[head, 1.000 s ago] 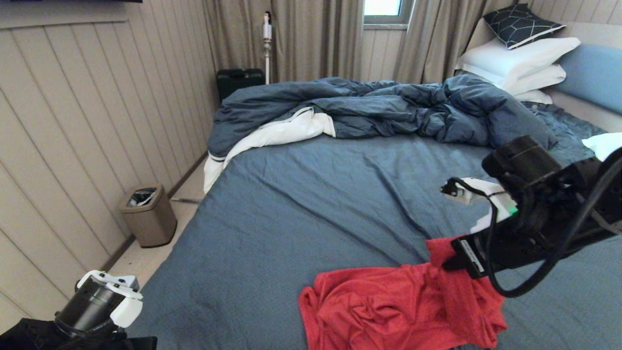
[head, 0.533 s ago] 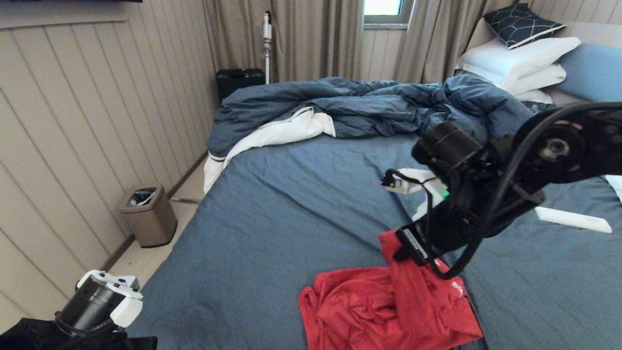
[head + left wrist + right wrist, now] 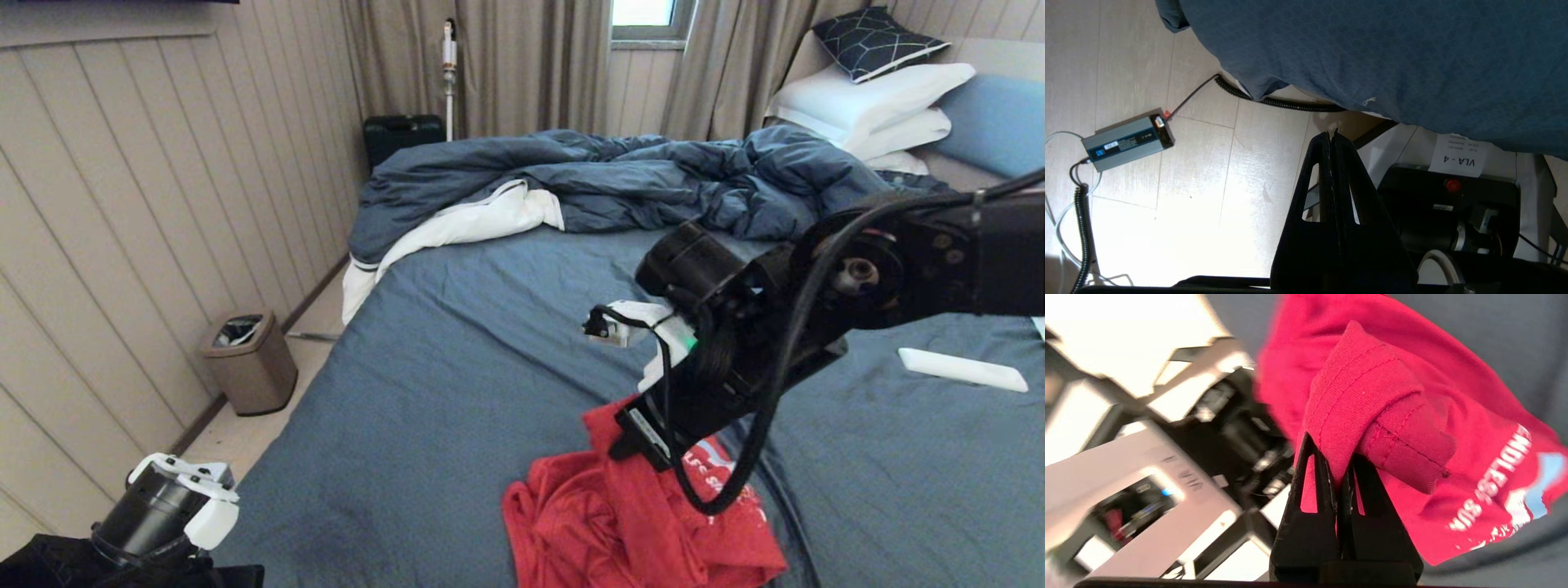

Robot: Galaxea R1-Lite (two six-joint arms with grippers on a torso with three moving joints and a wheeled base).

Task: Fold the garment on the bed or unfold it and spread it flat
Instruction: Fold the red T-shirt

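T-shirt [image 3: 645,523] lies bunched at the bed's [image 3: 457,376] near edge. Right pincer [image 3: 1338,475], clenched on a stitched hem fold, has carried it leftward over the last second; the print now shows. Unfolding judged under way. Left pincer [image 3: 1333,139] clenched empty, parked beside the bed.

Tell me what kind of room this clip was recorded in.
Most likely a bedroom, possibly a staged one. A wide bed fills the view, with a rumpled dark blue duvet and stacked white pillows at its head. Curtains hang on either side of a small window.
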